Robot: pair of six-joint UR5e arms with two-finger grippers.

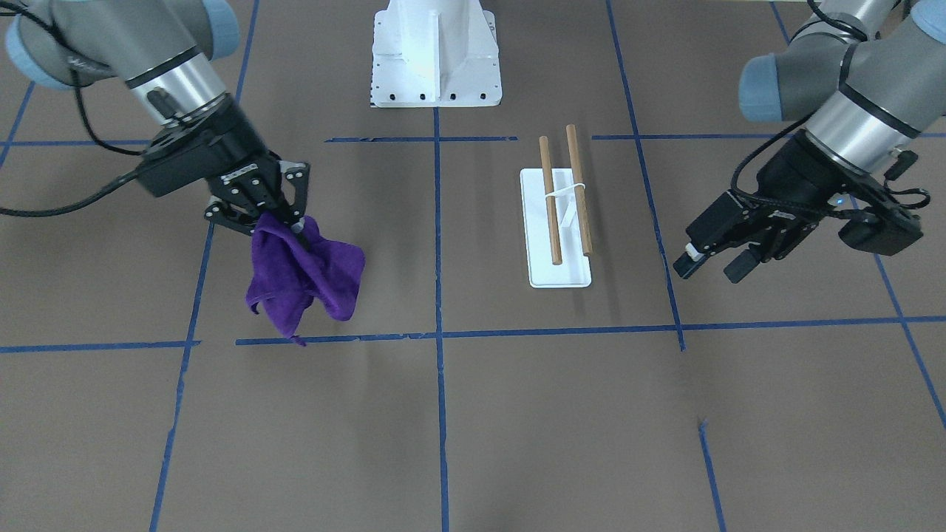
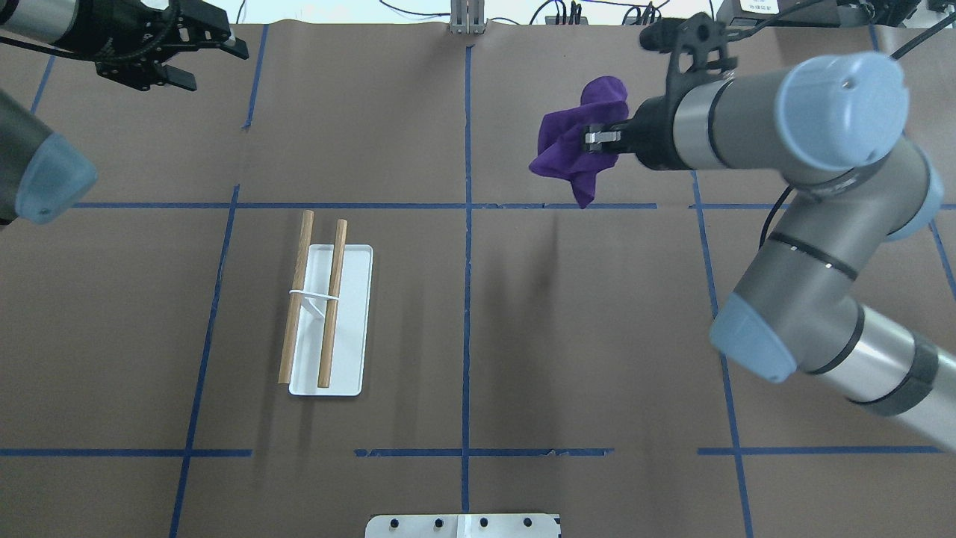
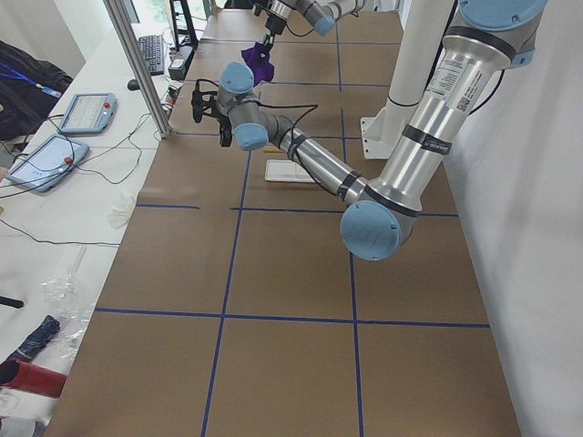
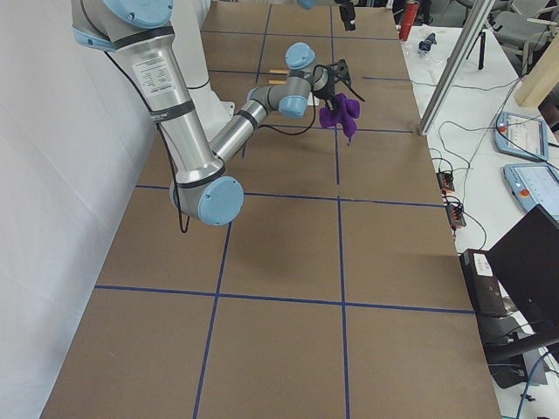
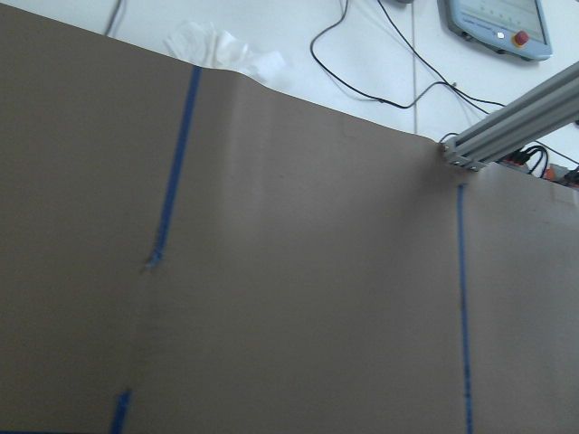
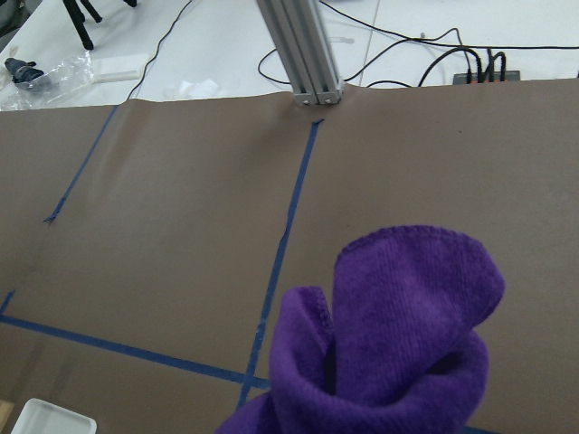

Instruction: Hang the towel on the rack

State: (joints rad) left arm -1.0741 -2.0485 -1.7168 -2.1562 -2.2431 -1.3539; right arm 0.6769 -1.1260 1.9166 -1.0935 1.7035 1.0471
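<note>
My right gripper [image 1: 284, 218] is shut on a bunched purple towel [image 1: 307, 273] and holds it in the air above the table. The towel also shows in the overhead view [image 2: 575, 146] and fills the lower right wrist view [image 6: 407, 344]. The rack [image 1: 558, 222] stands on the table's other half, apart from the towel: a flat white base [image 2: 351, 329] with two parallel brown dowels [image 2: 332, 299], a white band looped around both. My left gripper [image 1: 713, 262] is open and empty, raised beyond the rack's outer side. It also shows in the overhead view [image 2: 183, 52].
A large white bolted pedestal [image 1: 436, 59] stands at the robot's side of the table, midway between the arms. Blue tape lines [image 2: 467, 299] cross the brown table cover. An aluminium post [image 6: 303, 54] stands at the far table edge, with cables and pendants beyond.
</note>
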